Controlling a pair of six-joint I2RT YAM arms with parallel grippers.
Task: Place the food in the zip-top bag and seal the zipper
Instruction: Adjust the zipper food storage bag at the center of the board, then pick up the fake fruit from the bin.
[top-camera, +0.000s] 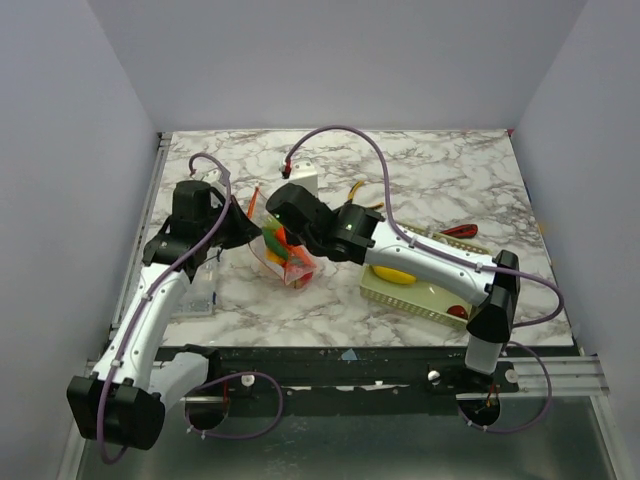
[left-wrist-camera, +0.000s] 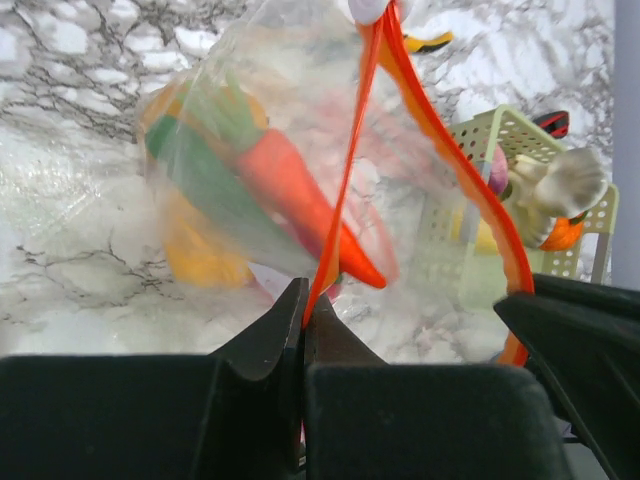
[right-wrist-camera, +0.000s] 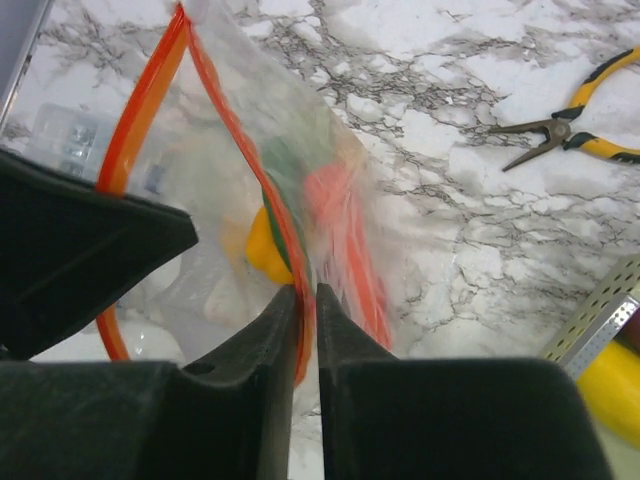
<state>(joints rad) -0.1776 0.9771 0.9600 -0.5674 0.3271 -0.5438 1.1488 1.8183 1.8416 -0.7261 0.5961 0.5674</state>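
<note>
Task is sitting roughly midway. Bag (top-camera: 288, 262) is standing just left of the basket (top-camera: 425, 292) and is already carrying some food (left-wrist-camera: 290, 190): orange, green and yellow pieces are showing through the plastic. Mango (top-camera: 393, 274) and apple (top-camera: 457, 311) are lying in the basket, so loading is looking unfinished.

Zipper (left-wrist-camera: 440, 130) is gaping. Its two strips are bowing apart in both wrist views and are meeting only at the far end, so sealing is not yet started.

Left gripper (left-wrist-camera: 303, 300) is clamping one strip, fingers pinched tight on it. Right gripper (right-wrist-camera: 307, 295) is opening slightly at a strip, coming in from the basket side. It appears to be the opposite lip, so the pair is probably spreading the mouth.

Remaining, as a judgement: getting the basket fruit in, then pressing the strips together end to end.
</note>
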